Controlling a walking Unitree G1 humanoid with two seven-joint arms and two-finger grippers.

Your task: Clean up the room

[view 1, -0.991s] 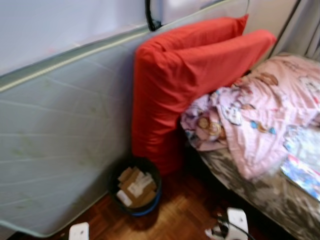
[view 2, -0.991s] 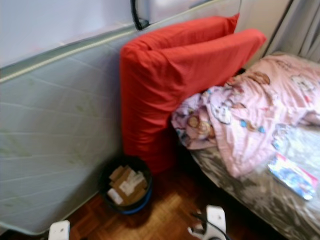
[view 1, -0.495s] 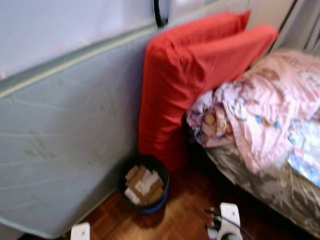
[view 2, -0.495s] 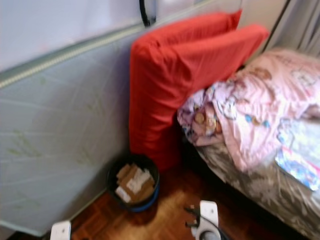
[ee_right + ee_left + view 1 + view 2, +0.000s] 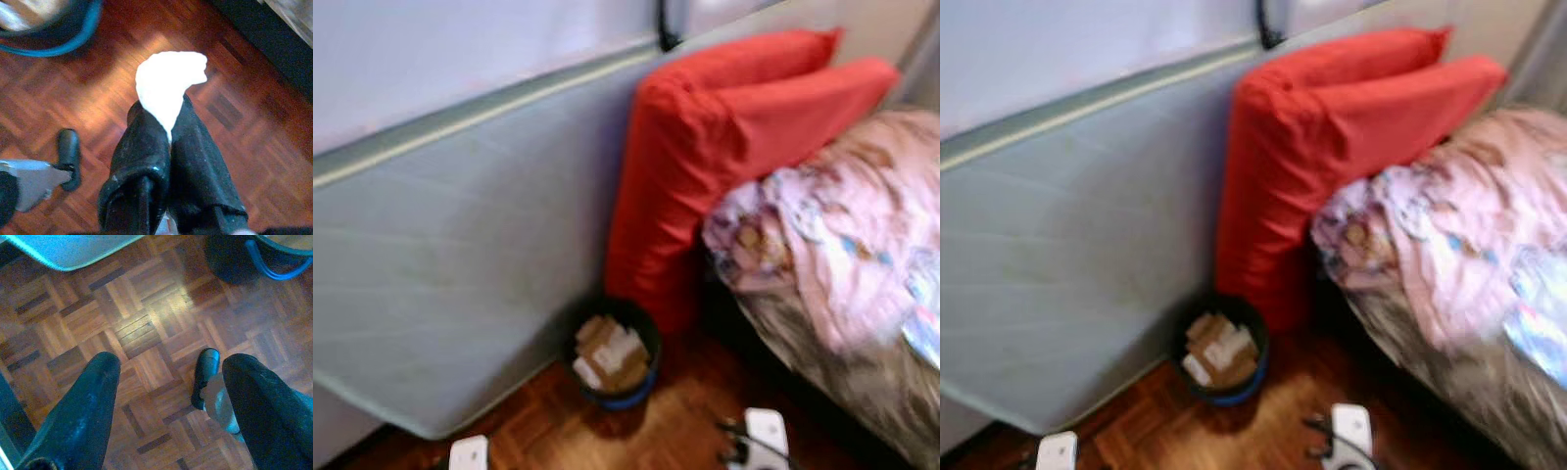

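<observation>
Bin [image 5: 617, 354] nearer; claw [image 5: 168, 129] pinches white tissue [image 5: 168, 90].

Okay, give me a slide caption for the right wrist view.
Right gripper shut on a crumpled white tissue above parquet floor, near the blue-rimmed black bin.

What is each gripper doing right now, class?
Left gripper: open, holding nothing.
Right gripper: shut on a white scrap.

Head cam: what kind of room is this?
Most likely a bedroom: a bed with a pink quilt, red pillows and a spare mattress propped on edge, a waste bin on parquet.
</observation>
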